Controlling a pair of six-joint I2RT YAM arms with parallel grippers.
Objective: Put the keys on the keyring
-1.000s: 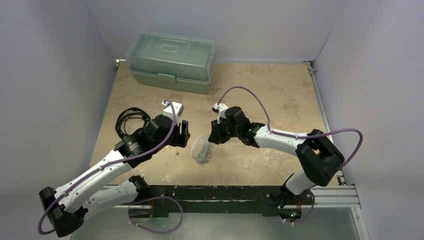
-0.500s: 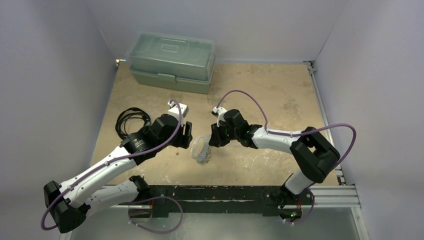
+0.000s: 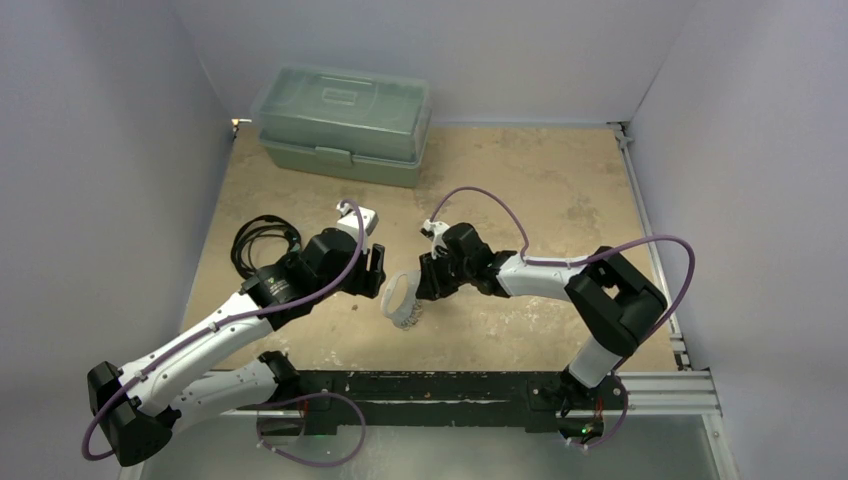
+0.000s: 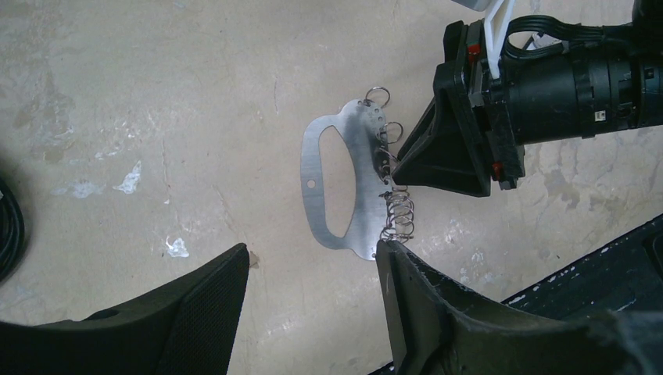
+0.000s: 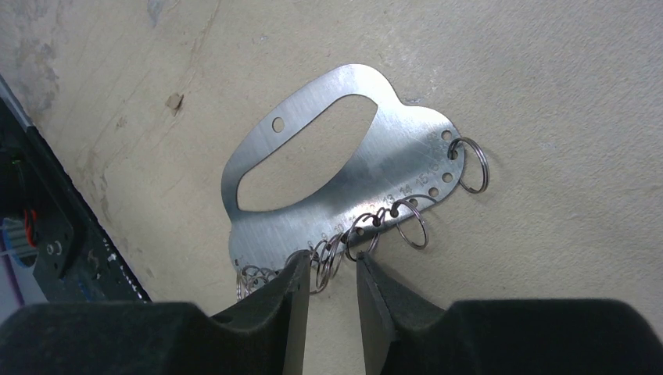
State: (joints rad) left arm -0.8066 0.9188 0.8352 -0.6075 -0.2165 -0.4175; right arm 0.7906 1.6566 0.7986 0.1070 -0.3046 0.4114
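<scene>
The keyring [image 3: 399, 297] is a flat silvery plate with an oval cut-out, lying on the table between the two arms. Several small wire rings [image 5: 367, 230] hang along one edge of the plate [image 5: 391, 156]. My right gripper [image 5: 332, 266] is open by a narrow gap, its tips straddling some of those rings without pinching them. In the left wrist view its dark fingers [image 4: 438, 156] touch the ringed edge of the keyring [image 4: 356, 156]. My left gripper [image 4: 313, 254] is wide open and empty, just left of the plate, its right fingertip near the plate's lower end. No keys are in view.
A pale green lidded box [image 3: 345, 122] stands at the back left. A black coiled cable [image 3: 262, 240] lies behind the left arm. A black rail [image 3: 440, 385] runs along the near table edge. A small tan speck [image 3: 357, 308] sits left of the keyring. Walls close in on both sides.
The right gripper has come down onto the keyring's rings and its jaws have parted slightly. The left gripper barely moved, then held still.
</scene>
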